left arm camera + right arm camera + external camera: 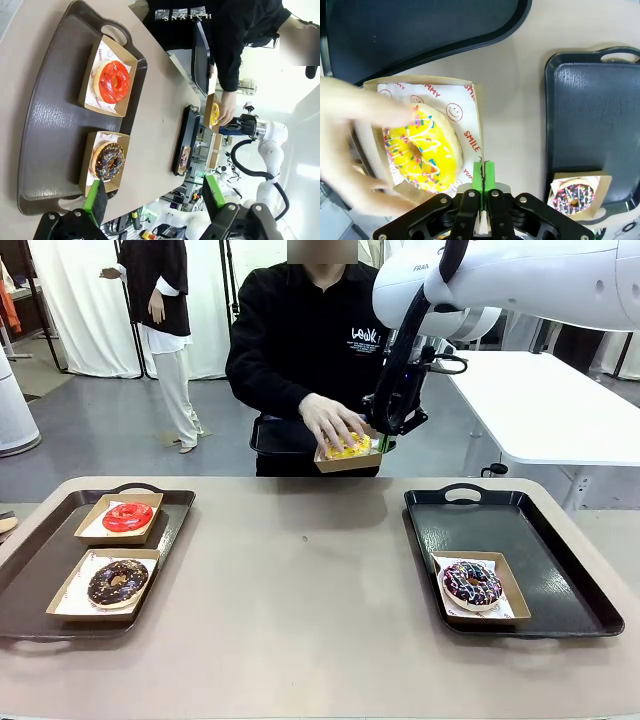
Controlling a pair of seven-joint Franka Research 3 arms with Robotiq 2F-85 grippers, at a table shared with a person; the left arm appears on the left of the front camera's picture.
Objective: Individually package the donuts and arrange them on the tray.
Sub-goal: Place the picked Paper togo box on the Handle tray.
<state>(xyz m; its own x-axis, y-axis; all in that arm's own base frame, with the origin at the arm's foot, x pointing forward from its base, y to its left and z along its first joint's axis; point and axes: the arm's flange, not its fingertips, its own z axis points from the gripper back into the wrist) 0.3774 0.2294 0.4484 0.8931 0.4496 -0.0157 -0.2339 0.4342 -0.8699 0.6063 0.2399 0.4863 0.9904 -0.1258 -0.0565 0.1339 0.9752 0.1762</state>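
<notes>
In the front view my right gripper [384, 436] hangs past the table's far edge. In its wrist view the right gripper [484, 176] is shut on the rim of a paper box [468, 102] that holds the yellow donut [423, 151]. The person's hand [333, 421] rests on that yellow donut [350, 448]. On the left tray [40, 570] the red donut [128, 517] and the chocolate donut [118, 582] each lie in a box. The sprinkled donut [472, 583] sits boxed on the right tray [560, 580]. My left gripper [155, 197] is open off to the left tray's outer side.
The person holds a third black tray [283, 436] just beyond the table's far edge, under the yellow donut's box. The right tray's far half [592, 100] is bare. A white table [550, 405] stands behind at the right.
</notes>
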